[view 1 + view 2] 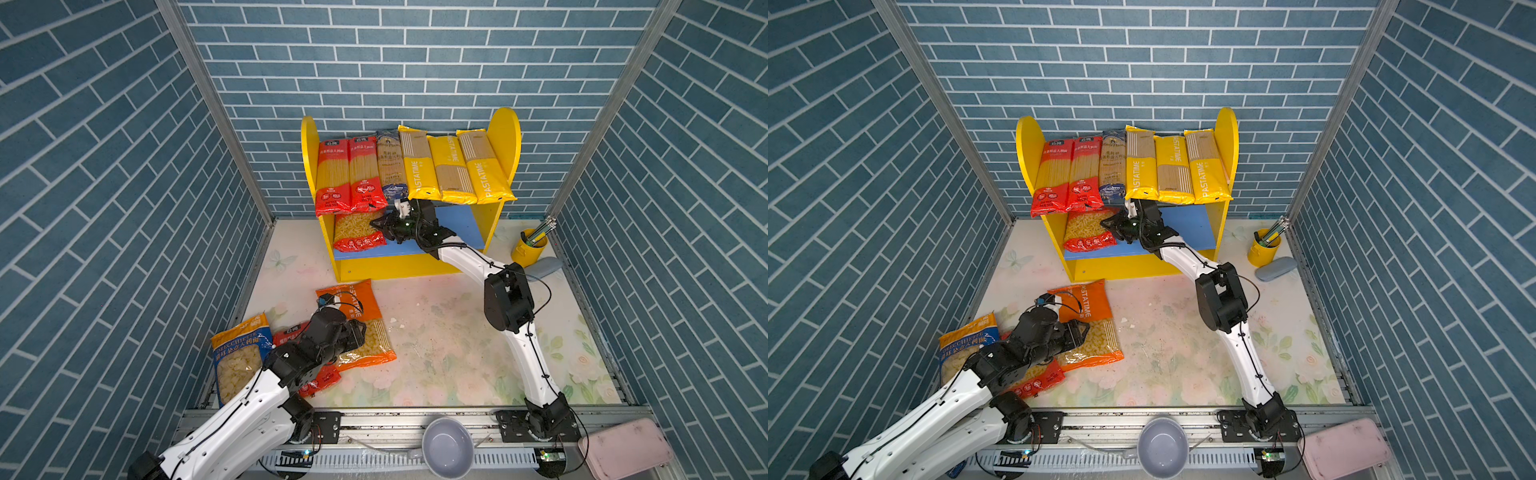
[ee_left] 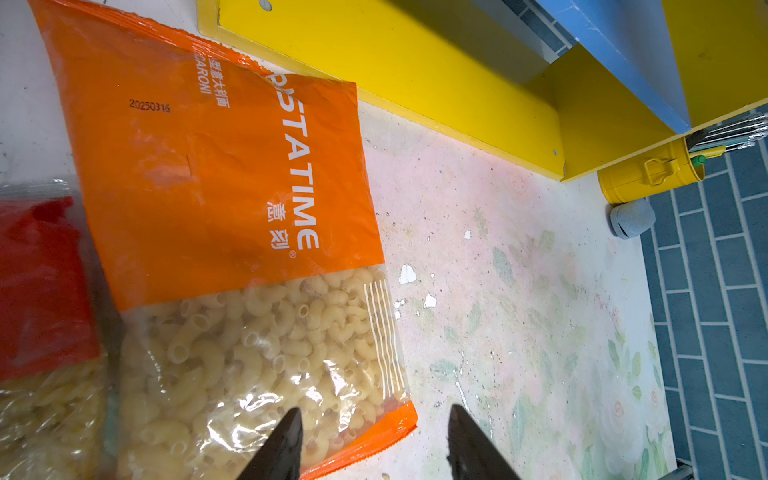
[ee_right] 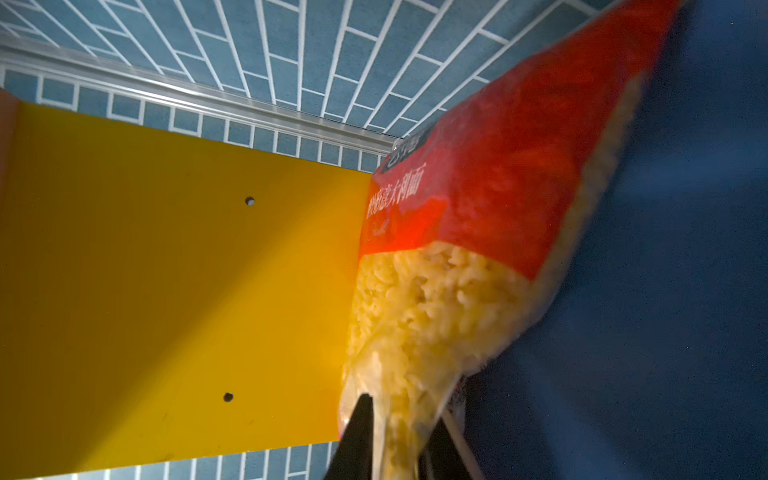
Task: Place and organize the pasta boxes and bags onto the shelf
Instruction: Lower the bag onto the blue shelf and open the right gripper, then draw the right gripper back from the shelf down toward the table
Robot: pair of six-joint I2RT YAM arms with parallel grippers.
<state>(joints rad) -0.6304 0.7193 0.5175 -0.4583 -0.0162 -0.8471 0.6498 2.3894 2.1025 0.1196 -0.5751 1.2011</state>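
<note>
Top views: shelf (image 1: 505, 137) at back wall; upper board loaded with six long spaghetti packs (image 1: 417, 166), two red, one dark blue, three yellow, side by side. Red short-pasta bag (image 1: 357, 232) on blue lower board (image 1: 463, 226) at its left end, right gripper (image 1: 380, 226) at its edge. Orange macaroni bag (image 1: 1086, 328) flat on tabletop (image 1: 1183, 353), beside blue-orange bag (image 1: 967, 349) and second red bag (image 1: 1038, 380); left gripper (image 1: 1081, 330) above orange bag. Left wrist view: left gripper (image 2: 374, 440) parted about halfway, nothing held, fingertips (image 2: 286, 436) over bag's clear lower corner (image 2: 249, 353). Right wrist view: right gripper (image 3: 399, 432) slightly parted, bag's clear end (image 3: 419, 332) between fingers; firm grip or release: cannot tell.
</note>
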